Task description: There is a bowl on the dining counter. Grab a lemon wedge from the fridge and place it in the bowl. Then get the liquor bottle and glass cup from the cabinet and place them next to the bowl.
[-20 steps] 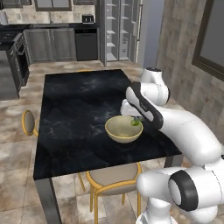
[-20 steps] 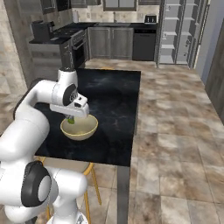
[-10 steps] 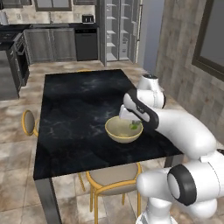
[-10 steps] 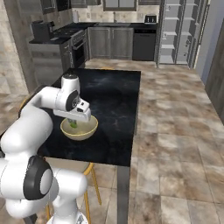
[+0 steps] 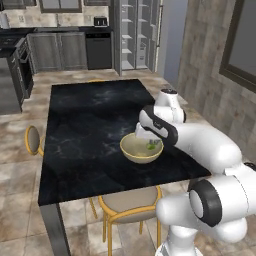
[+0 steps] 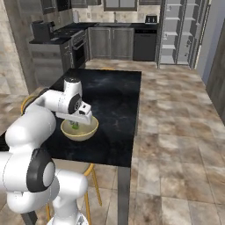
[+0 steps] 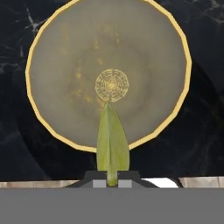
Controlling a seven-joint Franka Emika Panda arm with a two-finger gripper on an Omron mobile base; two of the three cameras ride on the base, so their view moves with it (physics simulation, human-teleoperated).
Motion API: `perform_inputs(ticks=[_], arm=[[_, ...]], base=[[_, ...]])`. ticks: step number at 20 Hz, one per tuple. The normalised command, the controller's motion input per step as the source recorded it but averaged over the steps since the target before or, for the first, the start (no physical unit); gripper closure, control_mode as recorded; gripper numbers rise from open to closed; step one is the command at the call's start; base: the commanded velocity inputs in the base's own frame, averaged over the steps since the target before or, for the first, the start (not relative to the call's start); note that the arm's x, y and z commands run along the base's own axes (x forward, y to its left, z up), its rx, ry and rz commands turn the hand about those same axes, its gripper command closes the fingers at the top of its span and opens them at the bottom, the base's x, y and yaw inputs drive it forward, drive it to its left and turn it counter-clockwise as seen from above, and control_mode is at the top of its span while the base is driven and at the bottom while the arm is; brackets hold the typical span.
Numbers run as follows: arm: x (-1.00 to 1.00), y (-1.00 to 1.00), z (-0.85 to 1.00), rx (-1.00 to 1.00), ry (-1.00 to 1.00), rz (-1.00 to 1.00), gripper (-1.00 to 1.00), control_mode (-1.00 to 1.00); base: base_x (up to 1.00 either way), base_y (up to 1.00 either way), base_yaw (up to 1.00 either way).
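The wide pale yellow-beige bowl (image 5: 131,152) (image 6: 84,133) (image 7: 109,57) stands near the front edge of the black marbled dining counter (image 5: 85,120) (image 6: 116,99). My gripper (image 5: 148,140) (image 6: 76,122) (image 7: 112,181) hangs low over the bowl's near side, pointing down into it. It is shut on the yellow-green lemon wedge (image 5: 151,146) (image 6: 74,126) (image 7: 112,142), whose tip points at the bowl's middle in the hand view. The wedge is still above the bowl's rim. The fridge (image 5: 136,35) (image 6: 176,30) stands at the back with its white shelves showing.
A yellow-legged stool (image 5: 127,207) is tucked under the counter's front edge, and another stool (image 5: 32,140) stands at its left side. Grey cupboards and a black stove (image 6: 48,48) line the back wall. Tiled floor (image 6: 176,132) lies open right of the counter.
The hand has come down towards the bowl, still gripping the lemon wedge. The bowl and the base have stayed put.
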Motion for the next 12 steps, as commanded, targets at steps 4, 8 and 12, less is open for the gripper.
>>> perform_inputs(ticks=[4,8,12], arm=[[0.09,0.07,-0.18,0.0,0.0,0.0,1.0,-1.0],[0.1,0.11,-0.2,0.0,0.0,0.0,1.0,-1.0],[0.18,0.14,-0.21,0.0,0.0,0.0,1.0,-1.0]], base=[[0.0,0.0,0.0],[0.0,0.0,0.0],[0.0,0.0,0.0]])
